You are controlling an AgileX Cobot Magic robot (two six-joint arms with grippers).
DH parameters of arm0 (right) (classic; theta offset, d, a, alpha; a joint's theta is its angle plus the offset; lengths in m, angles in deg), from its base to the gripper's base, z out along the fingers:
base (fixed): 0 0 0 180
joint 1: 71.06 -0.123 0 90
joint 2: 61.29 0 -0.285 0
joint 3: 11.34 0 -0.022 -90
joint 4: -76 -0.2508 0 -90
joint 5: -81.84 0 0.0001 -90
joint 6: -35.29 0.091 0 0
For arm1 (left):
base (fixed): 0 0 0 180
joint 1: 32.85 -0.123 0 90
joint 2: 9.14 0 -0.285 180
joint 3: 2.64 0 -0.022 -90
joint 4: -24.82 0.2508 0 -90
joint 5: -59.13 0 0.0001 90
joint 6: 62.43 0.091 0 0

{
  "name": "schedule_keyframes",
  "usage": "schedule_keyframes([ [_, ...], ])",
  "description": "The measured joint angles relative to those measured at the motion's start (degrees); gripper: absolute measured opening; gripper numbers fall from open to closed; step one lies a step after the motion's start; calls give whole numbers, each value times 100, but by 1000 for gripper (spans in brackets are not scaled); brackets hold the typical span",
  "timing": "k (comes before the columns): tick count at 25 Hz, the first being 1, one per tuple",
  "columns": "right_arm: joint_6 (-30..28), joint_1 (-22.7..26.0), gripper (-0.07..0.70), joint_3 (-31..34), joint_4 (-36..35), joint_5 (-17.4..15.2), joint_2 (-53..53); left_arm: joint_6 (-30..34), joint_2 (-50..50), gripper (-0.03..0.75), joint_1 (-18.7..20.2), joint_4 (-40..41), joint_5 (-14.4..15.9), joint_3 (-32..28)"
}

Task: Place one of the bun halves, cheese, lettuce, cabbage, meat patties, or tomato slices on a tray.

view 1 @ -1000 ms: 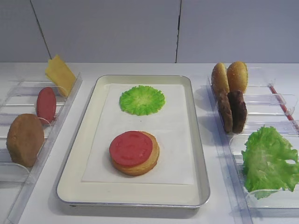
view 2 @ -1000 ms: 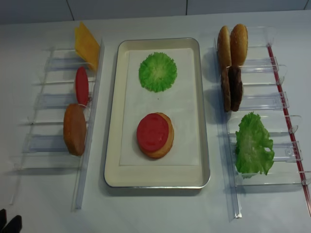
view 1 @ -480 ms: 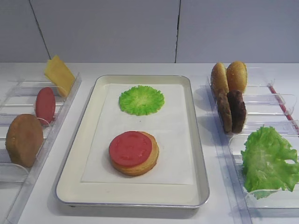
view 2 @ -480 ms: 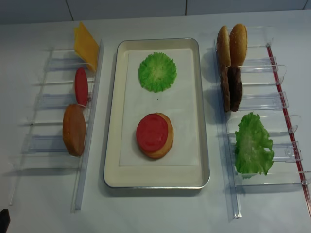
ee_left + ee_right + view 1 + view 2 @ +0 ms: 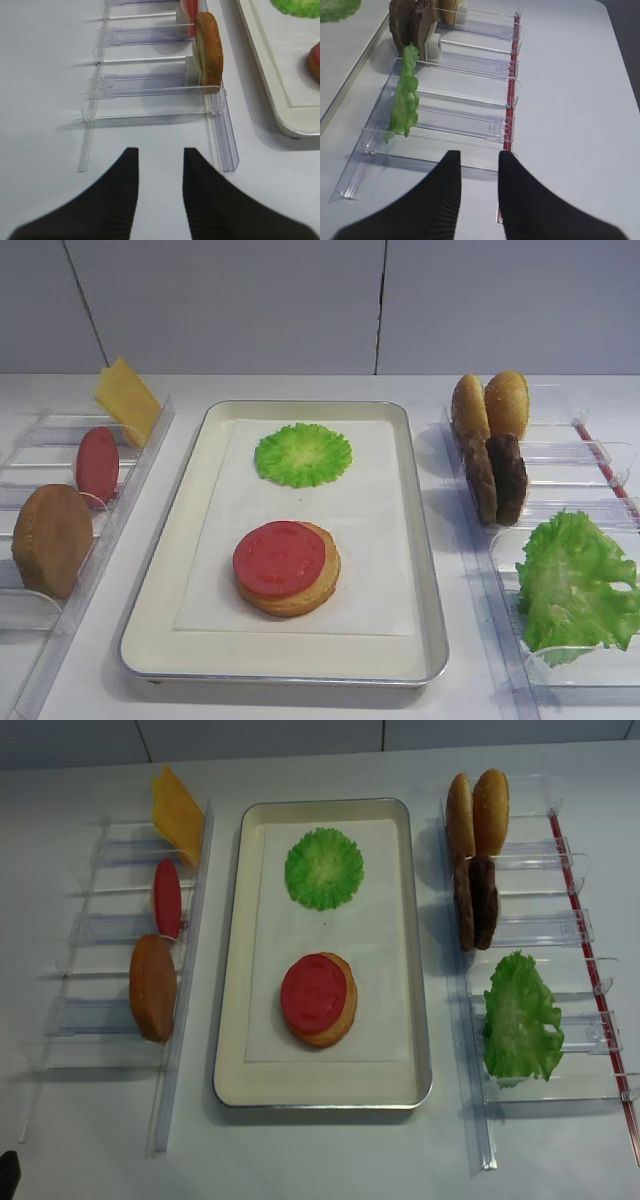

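Front high view: a large silver metal tray lined with white paper sits on the white bench. A flat red tomato slice lies on a golden-brown bun half on the paper, near a round green cabbage leaf.

Right wrist view: the black right gripper, fingers parted, holds nothing above a clear plastic rack.

Left wrist view: the black left gripper, fingers parted, holds nothing.

Tomato slice atop bun half, tray.
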Motion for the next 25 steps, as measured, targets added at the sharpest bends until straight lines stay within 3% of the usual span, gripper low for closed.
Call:
schedule_keyframes([
  [25,10,0,237,0,0,0,0,-9,0,205,0,13,0,0],
])
